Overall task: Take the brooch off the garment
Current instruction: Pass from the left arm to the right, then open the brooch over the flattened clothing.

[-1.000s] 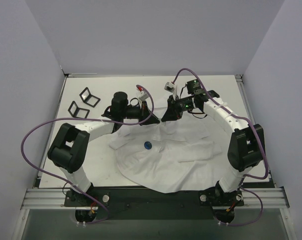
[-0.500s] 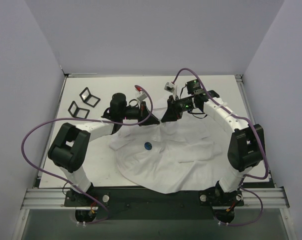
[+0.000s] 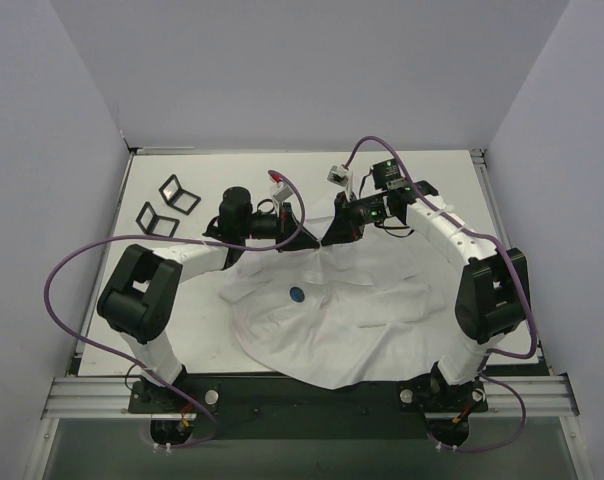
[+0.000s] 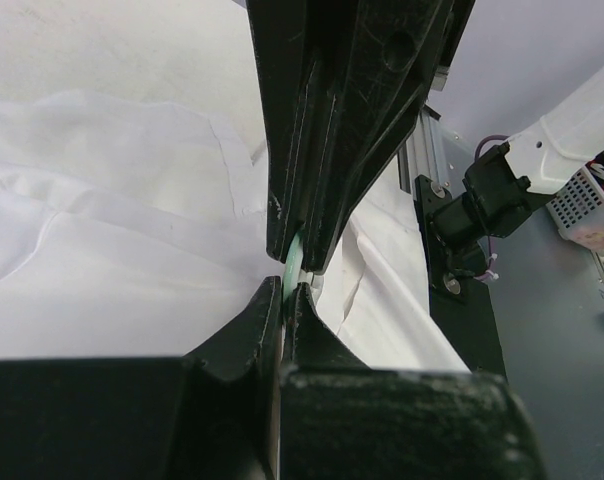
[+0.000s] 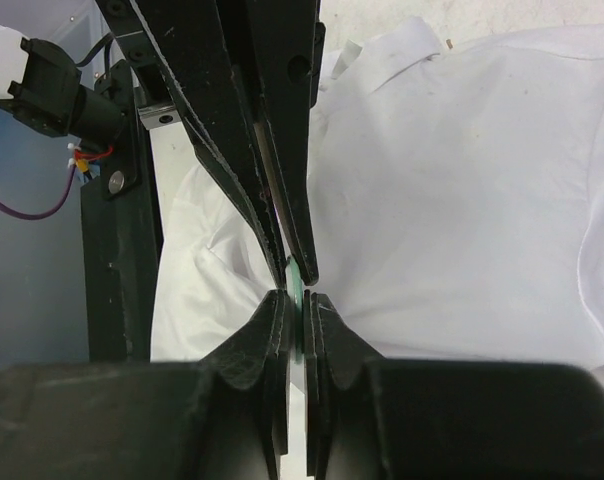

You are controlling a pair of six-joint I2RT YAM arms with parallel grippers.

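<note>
The garment (image 3: 352,320), a large white shirt, lies spread over the near half of the table. The brooch (image 3: 296,293) is a small round blue disc pinned on its left part, and neither wrist view shows it. My left gripper (image 3: 304,235) and right gripper (image 3: 328,238) meet at the shirt's far edge, a little beyond the brooch. Seen from the left wrist, the left gripper (image 4: 292,285) is shut and pinches a thin pale green thing. From the right wrist, the right gripper (image 5: 300,290) is shut too, with a thin pale green thing between its fingers.
Two black square frames (image 3: 179,193) (image 3: 157,219) lie on the table at the far left. Purple cables (image 3: 72,300) loop off both arms. The white table (image 3: 462,190) ends at grey walls behind and at both sides.
The right jaws closed slightly on the pale green thing. The left jaws stayed shut. The shirt still lies below the grippers. The brooch has hardly moved.
</note>
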